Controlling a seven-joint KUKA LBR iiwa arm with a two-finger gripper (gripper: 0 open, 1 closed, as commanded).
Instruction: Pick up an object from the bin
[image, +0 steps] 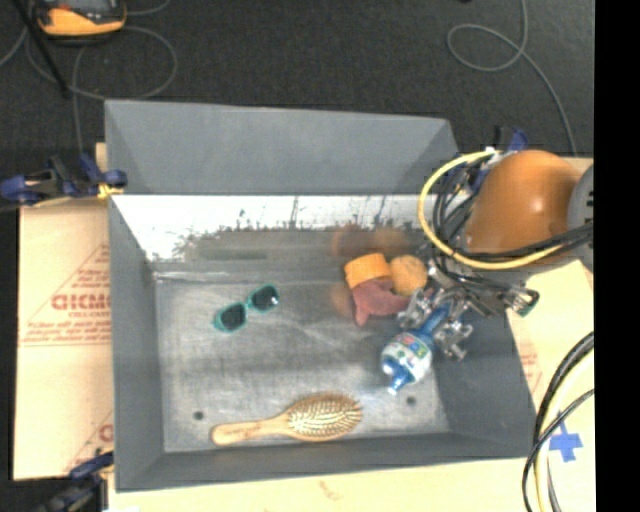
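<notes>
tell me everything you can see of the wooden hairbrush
The hairbrush is light wood, with an oval head of pale bristles facing up and a short handle pointing to the view's left. It lies flat on the bin floor along the near wall, touching nothing else.

A small plastic bottle (406, 358) lies in the right part of the grey bin (140, 330), close to its right wall. It is pale with green and blue markings and a blue tip at its lower end. It lies slantwise, its lower end towards the near-left and its upper end towards the far-right.
</notes>
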